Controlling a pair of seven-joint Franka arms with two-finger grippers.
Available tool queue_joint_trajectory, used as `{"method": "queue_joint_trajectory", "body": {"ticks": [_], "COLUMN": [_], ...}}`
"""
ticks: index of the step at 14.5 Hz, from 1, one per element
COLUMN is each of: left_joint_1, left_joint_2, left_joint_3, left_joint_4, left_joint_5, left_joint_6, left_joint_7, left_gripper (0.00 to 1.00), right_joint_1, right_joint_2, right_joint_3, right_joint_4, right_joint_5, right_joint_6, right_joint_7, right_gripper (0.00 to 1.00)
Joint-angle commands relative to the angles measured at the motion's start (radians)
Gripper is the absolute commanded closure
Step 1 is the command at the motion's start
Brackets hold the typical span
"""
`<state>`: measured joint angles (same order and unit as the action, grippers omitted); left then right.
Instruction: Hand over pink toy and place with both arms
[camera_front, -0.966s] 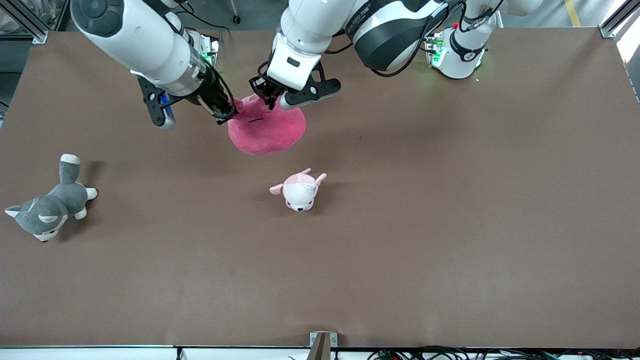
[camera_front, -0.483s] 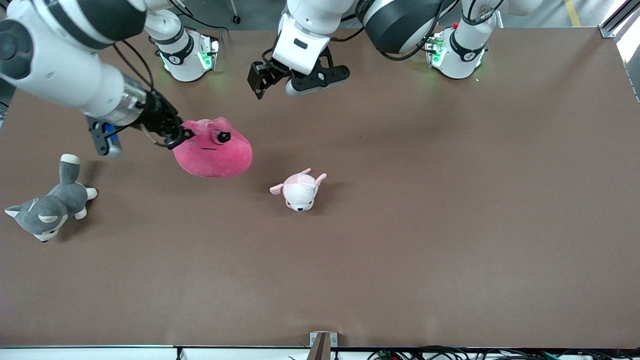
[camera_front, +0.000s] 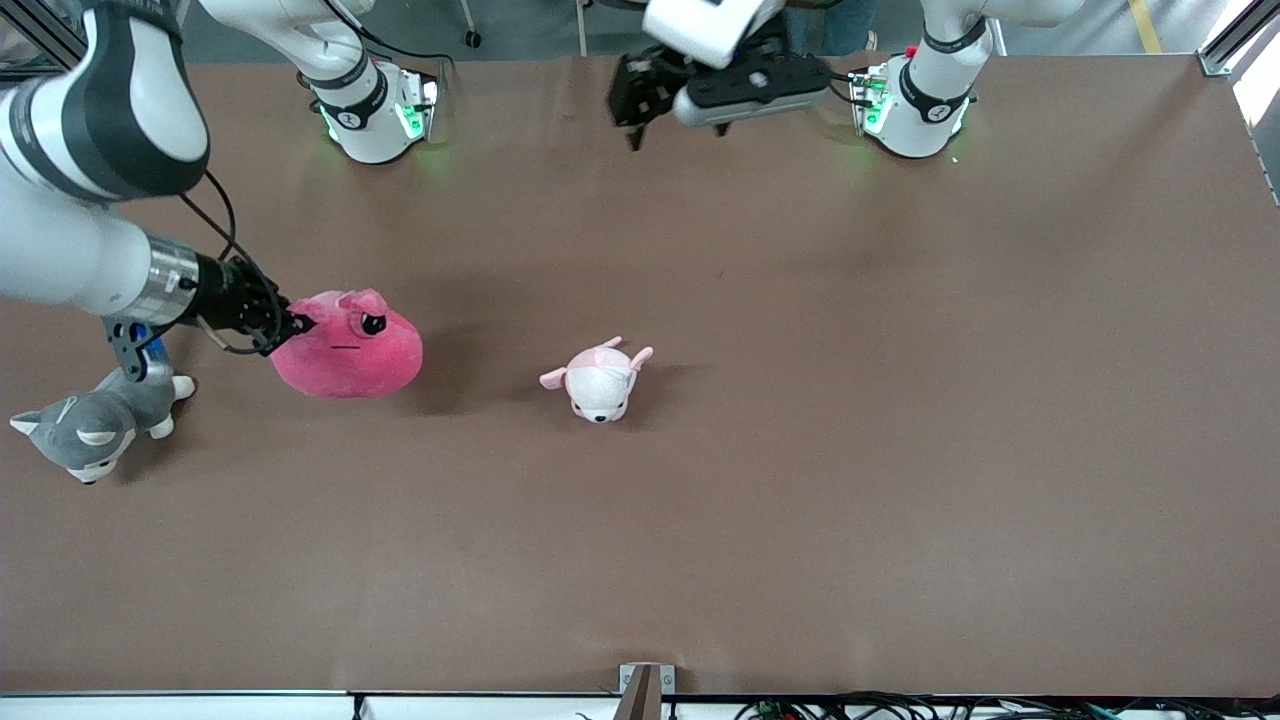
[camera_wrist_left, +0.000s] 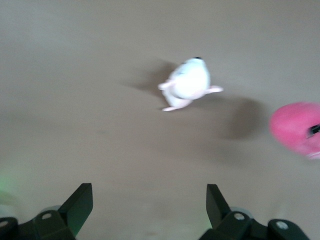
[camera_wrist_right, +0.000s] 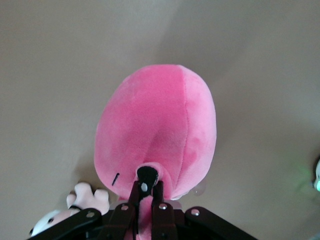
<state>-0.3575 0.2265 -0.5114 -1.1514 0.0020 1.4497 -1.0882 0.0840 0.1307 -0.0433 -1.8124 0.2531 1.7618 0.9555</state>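
Note:
The pink toy (camera_front: 350, 350) is a round hot-pink plush with a dark eye. My right gripper (camera_front: 292, 322) is shut on its edge and holds it well above the table toward the right arm's end, beside the grey dog. In the right wrist view the toy (camera_wrist_right: 160, 130) fills the middle and my right gripper (camera_wrist_right: 147, 192) pinches a fold of it. My left gripper (camera_front: 640, 112) is open and empty, raised near the left arm's base. In the left wrist view its fingers (camera_wrist_left: 82, 200) stand wide apart, and the toy (camera_wrist_left: 297, 127) shows at the edge.
A small white and pale-pink plush animal (camera_front: 598, 380) lies mid-table, also seen in the left wrist view (camera_wrist_left: 189, 82). A grey and white plush dog (camera_front: 95, 420) lies near the right arm's end, close under the right arm's wrist.
My right gripper has carried the pink toy away from the left gripper, toward the grey dog and lower. My left gripper, open, has drawn back up toward its base.

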Motion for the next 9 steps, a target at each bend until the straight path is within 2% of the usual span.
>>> {"method": "queue_joint_trajectory", "body": {"ticks": [1,5,8,9], "left_joint_1": [0.07,0.202,0.323,0.371], "left_joint_2": [-0.087,-0.169,-0.274,-0.295], "left_joint_3": [-0.001,-0.001,0.001,0.001], "left_joint_4": [-0.045,-0.08,-0.194,-0.217], "left_joint_5": [0.004,0.004,0.003,0.001], "left_joint_6": [-0.098,-0.202,-0.204,-0.204], "left_joint_7": [0.17,0.408,0.618,0.695], "left_gripper": [0.0,0.0,0.0,0.0], "right_joint_1": [-0.05,-0.056,-0.067,-0.082], "right_joint_2": [0.009,0.046,0.079,0.092], "right_joint_3": [0.017,0.019,0.019,0.019], "right_joint_4": [-0.08,-0.172,-0.185,-0.183], "right_joint_5": [0.012,0.014,0.014,0.012], "right_joint_6": [0.089,0.24,0.275,0.275], "right_joint_7": [-0.093,-0.142,-0.21,-0.233], "right_gripper": [0.99,0.99,0.98,0.93]}}
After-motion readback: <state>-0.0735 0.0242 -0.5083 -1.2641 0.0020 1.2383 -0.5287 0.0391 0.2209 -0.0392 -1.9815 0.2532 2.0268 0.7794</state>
